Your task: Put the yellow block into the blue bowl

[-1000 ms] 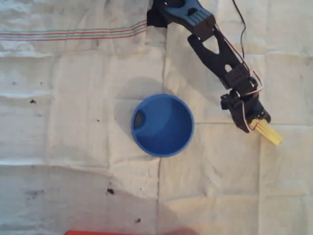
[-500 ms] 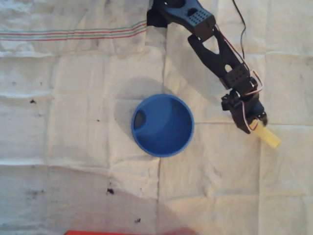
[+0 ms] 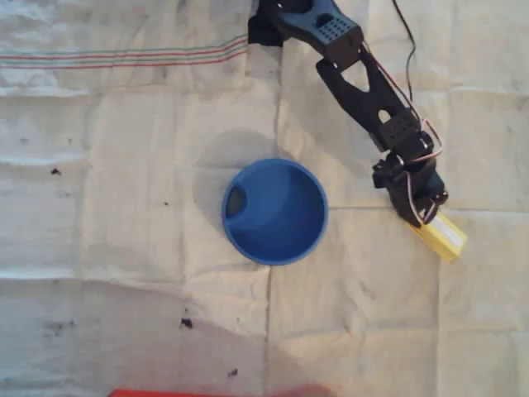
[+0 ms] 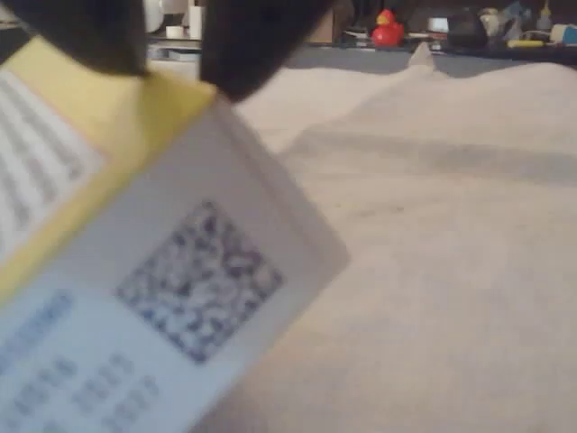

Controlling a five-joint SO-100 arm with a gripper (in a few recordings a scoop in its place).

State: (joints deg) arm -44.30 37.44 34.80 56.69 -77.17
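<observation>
In the overhead view the gripper (image 3: 428, 217) is pinching one end of the yellow block (image 3: 442, 236) at right of centre, well apart from the blue bowl (image 3: 275, 212) sitting mid-frame on the cloth (image 3: 124, 248). Whether the block is touching the cloth is probably not readable. In the wrist view, two dark fingertips (image 4: 248, 45) are pressing the block's (image 4: 171, 271) upper edge.

Creased white cloth (image 3: 124, 248) over table; cluttered dark shelf (image 4: 451, 27) behind.

Yellow block (image 3: 442, 236) right of upright blue bowl (image 3: 274, 212)
</observation>
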